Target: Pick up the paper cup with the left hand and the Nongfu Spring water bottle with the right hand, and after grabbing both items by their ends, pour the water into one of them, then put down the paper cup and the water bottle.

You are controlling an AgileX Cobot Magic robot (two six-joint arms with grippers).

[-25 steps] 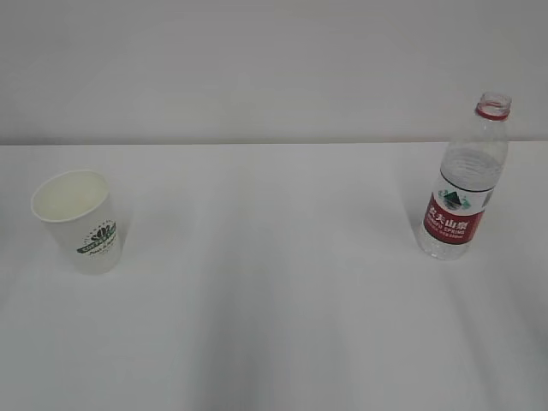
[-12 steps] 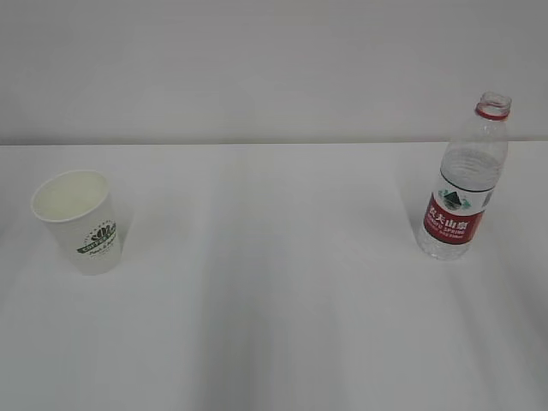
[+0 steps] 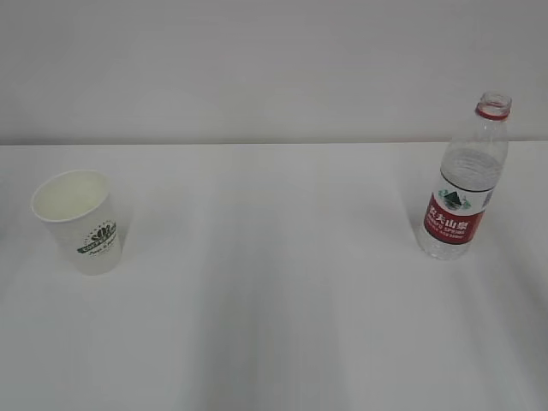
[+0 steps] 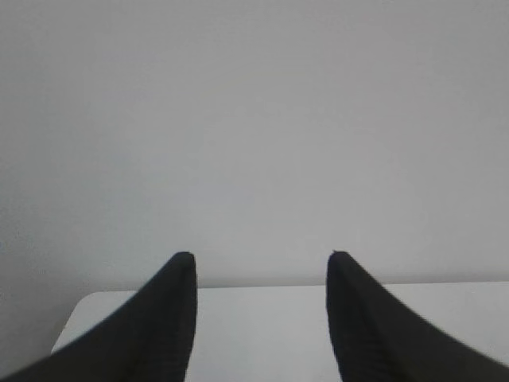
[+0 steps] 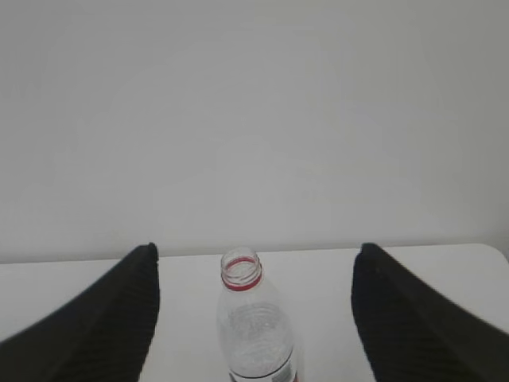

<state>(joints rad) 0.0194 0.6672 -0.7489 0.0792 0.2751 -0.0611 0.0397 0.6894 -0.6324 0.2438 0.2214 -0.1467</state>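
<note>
My left gripper (image 4: 261, 318): two black fingers (image 4: 163, 326) standing apart with bare air between them, nothing held. Beyond the tips, a corner and far edge of the white surface (image 4: 262, 330), then a blank pale wall (image 4: 254, 119). The cup does not show in this wrist view.

My right gripper (image 5: 254, 318): black blocky fingers (image 5: 103, 318) spread wide, empty. The Nongfu Spring water bottle (image 5: 250, 326) stands upright in the gap between them, ahead of the tips and clear of both fingers; its open mouth and red neck ring face up, no cap on it.

Nongfu Spring water bottle, exterior view (image 3: 462, 184): upright near the right edge of the surface (image 3: 274, 300), towards the far edge, red label with white characters facing the camera. Whether water is inside I cannot tell.

Paper cup (image 3: 79, 221): white, dark green round logo, upright with the open mouth up, near the left edge of the surface, well apart from the bottle. Inside looks cream-white; no liquid can be made out.

Neither of my arms shows in the exterior view.
</note>
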